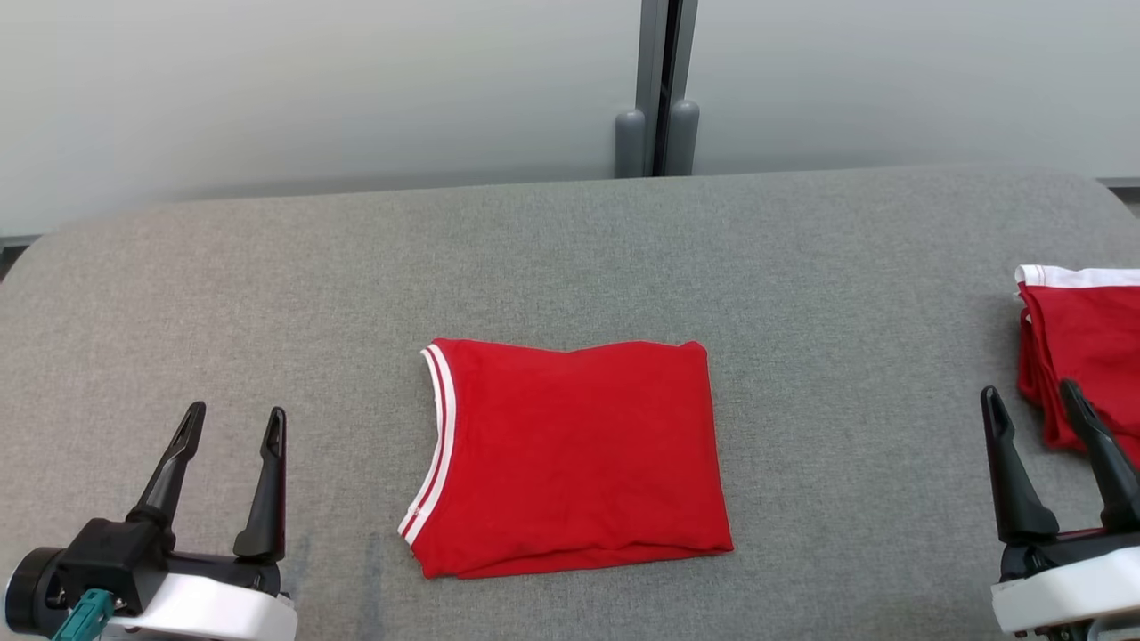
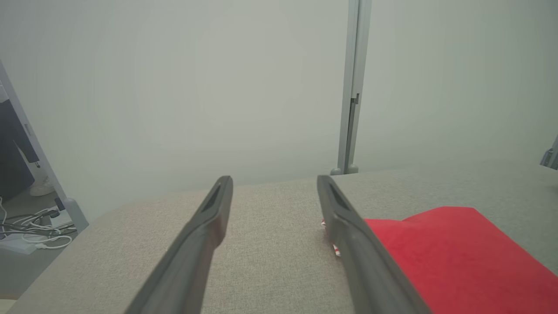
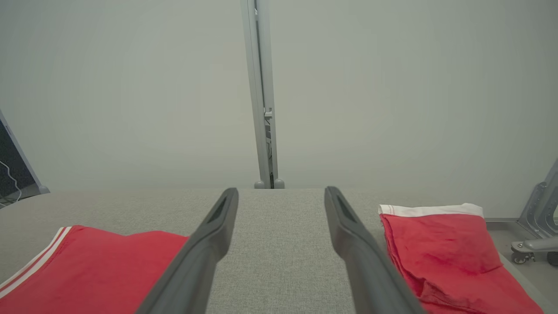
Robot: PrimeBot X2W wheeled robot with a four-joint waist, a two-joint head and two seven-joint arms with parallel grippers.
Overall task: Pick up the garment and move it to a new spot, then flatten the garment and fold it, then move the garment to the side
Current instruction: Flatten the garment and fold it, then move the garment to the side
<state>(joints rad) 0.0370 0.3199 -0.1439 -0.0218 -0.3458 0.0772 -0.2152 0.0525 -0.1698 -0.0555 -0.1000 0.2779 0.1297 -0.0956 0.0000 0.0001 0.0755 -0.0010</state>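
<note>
The red garment lies folded into a neat rectangle at the middle of the grey table, its red-white striped trim along the left edge. It also shows in the left wrist view and the right wrist view. My left gripper hovers open at the lower left, well clear of the cloth. At the lower right, my right gripper is open too, with nothing between its fingers.
A second folded red garment with a white band lies at the table's right edge, just beyond the right gripper, seen also in the right wrist view. A pale partition wall with a grey post stands behind the table.
</note>
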